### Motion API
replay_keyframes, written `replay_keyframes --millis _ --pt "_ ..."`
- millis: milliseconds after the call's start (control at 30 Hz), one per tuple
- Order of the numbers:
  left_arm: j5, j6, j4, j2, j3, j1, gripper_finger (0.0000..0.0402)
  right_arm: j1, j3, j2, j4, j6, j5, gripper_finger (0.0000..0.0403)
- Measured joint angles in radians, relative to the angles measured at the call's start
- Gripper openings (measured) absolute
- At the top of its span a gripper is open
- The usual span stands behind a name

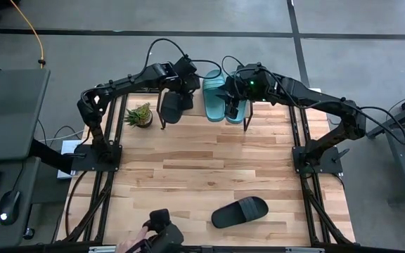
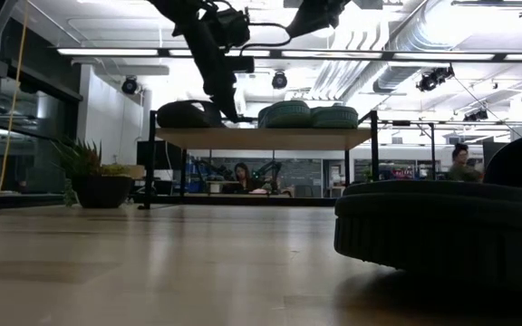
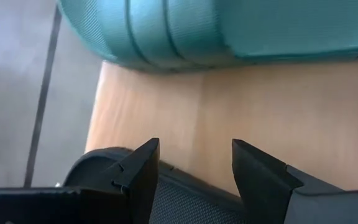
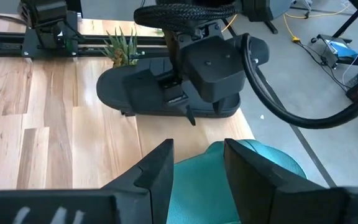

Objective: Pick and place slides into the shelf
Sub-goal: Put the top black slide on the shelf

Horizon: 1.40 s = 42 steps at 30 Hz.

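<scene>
High view shows both dark arms reaching to the far edge of the light wooden table [image 1: 188, 169], where the low shelf [image 1: 195, 112] with a pale plank top and thin black frame legs stands. On that shelf lie a black rubber slide sandal [image 1: 173, 107] at the left and two teal-green ribbed rubber slides [image 1: 216, 95] side by side to its right. The left claw [image 1: 186, 88] hangs over the black slide on the shelf; in its wrist view the two dark fingers [image 3: 143, 171] stand spread apart, with the black slide's rounded edge just below them and bare plank showing through the gap, so they grip nothing. Whether a fingertip touches the sandal cannot be told. The right claw [image 1: 234, 105] hangs over the teal pair; its fingers [image 4: 157, 165] are parted over a teal slide, and whether they touch it cannot be told.

Another black slide sandal [image 1: 240, 211] lies alone on the table near the front edge, well apart from the shelf, and fills the right of the low view. A small potted green plant [image 1: 140, 115] stands on the table just left of the shelf. At the front edge a person's hand [image 1: 129, 245] shows beside a dark device [image 1: 164, 228].
</scene>
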Motion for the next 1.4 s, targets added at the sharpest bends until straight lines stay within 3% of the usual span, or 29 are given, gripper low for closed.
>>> replay_keyframes --millis 600,1400 --pt "-0.16 -0.078 0.027 0.0 -0.001 0.001 0.0184 0.0 0.0 0.0 0.0 0.0 -0.001 0.0131" --pt "-0.206 -0.096 0.031 0.0 -0.001 -0.004 0.0184 0.0 0.0 0.001 0.0 0.0 -0.001 0.0131"
